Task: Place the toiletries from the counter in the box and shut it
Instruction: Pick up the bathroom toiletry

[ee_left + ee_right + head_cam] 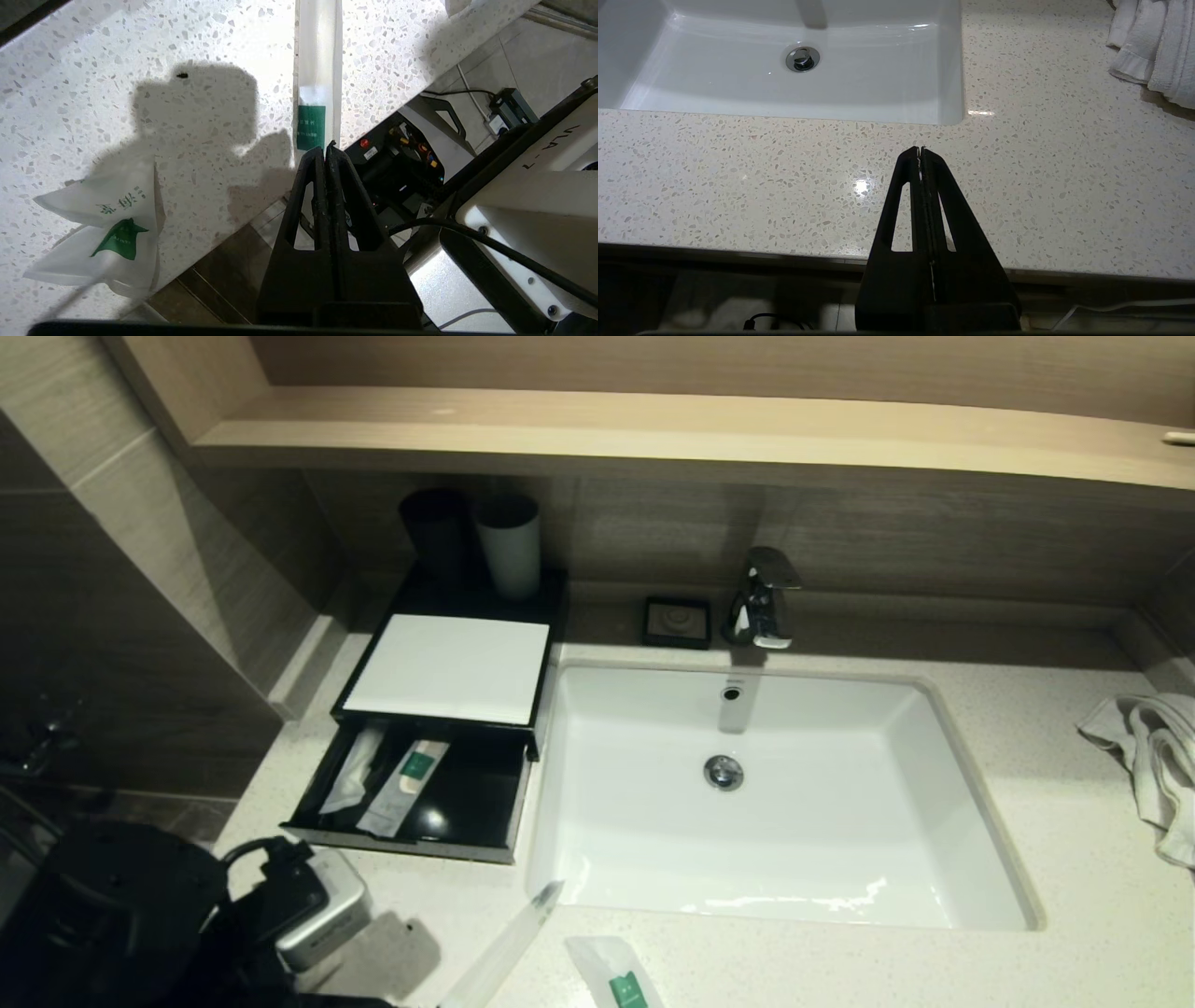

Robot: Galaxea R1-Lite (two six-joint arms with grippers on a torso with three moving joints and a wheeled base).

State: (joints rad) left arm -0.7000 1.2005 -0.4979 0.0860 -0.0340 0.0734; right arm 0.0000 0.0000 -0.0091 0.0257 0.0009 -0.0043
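Inside the box's [455,665] open drawer [467,803], two wrapped sachets [385,782]; left claw [325,148] shut and empty above a long stick sachet [318,70].

cups: black cup [435,530] and white cup [510,547], side by side, upright
soap dish: small black square [677,622], just beside the faucet [764,598]
towel: white, crumpled [1150,753]
shelf: light wood [691,429]

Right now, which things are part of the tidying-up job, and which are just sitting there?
Part of the job:
- long wrapped stick, lying on the counter
- green-label sachet on the counter
- two sachets already in the box's open drawer
- box

Just sitting there:
- towel
- two cups
- soap dish
- tap
- sink
- right gripper, shut and parked over the counter
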